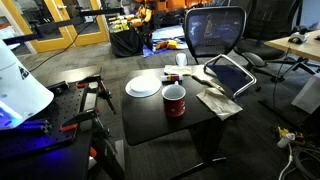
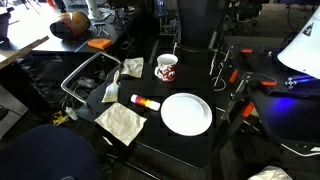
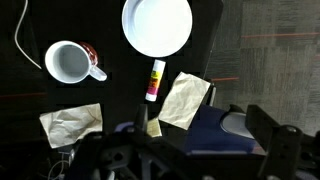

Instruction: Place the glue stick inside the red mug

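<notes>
White red-labelled plastic glue stick [image 3: 155, 80] lies mid black desk [image 3: 110, 110], beside round white plate [image 3: 157, 25]; red ceramic mug [image 3: 68, 62] near desk edge. Likely light, stiff, slick: pinch barrel middle. Your gripper [image 3: 185, 160]: jaws fully open.

Both exterior views evenly lit by room light, low-resolution and soft, faint shadows on the black table [image 1: 147, 116]; blue glow [image 2: 290, 82] at one side; wrist view dimmer, white plate [image 3: 157, 26] almost blown out, bottom foreground dark and blurred.
</notes>
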`<action>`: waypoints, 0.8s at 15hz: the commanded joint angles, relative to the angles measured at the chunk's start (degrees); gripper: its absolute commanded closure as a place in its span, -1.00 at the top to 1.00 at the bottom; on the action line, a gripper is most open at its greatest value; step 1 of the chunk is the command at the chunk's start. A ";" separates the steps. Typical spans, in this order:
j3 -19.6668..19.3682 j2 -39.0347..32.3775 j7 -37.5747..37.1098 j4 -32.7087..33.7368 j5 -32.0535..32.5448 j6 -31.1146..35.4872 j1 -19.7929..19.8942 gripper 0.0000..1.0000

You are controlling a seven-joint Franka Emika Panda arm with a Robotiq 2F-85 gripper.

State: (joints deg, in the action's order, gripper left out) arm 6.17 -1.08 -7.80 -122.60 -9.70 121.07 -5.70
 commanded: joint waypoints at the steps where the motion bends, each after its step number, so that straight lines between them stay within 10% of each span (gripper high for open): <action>1: 0.52 -2.67 -6.31 -0.26 2.70 5.19 -0.99 1.00; 12: -0.70 -15.37 -24.87 0.21 11.86 17.19 -5.89 1.00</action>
State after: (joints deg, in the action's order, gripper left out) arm 6.71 -13.01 -29.85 -122.84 0.66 134.00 -10.33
